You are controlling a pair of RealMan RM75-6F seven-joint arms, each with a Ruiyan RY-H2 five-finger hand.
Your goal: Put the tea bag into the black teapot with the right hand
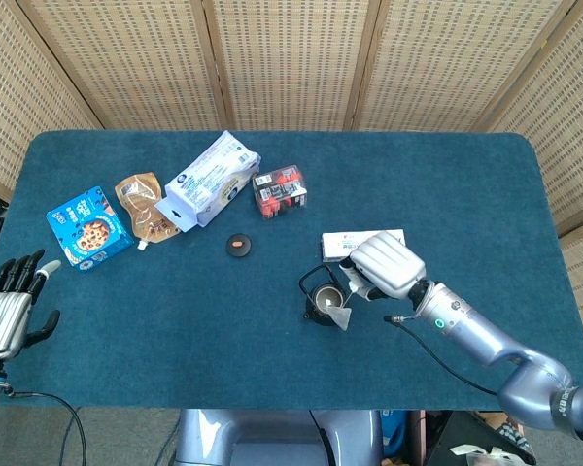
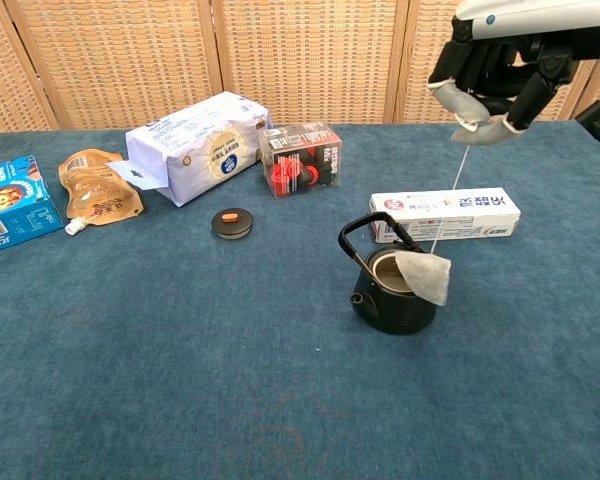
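The black teapot (image 2: 397,289) (image 1: 324,302) stands open, lidless, on the blue table near its front middle. My right hand (image 2: 494,69) (image 1: 382,266) hovers above and just right of it, pinching the string of a white tea bag (image 2: 422,275) (image 1: 340,316). The bag hangs at the pot's rim, over its front right edge, partly in front of the opening. Whether it touches the rim I cannot tell. My left hand (image 1: 8,310) hovers at the table's left front edge, fingers apart, holding nothing.
The small black lid with an orange knob (image 2: 232,221) lies left of the pot. A long white box (image 2: 445,214) lies just behind the pot. A red-black pack (image 2: 300,159), a white bag (image 2: 195,145), a brown pouch (image 2: 98,189) and a blue cookie box (image 2: 12,203) line the back left.
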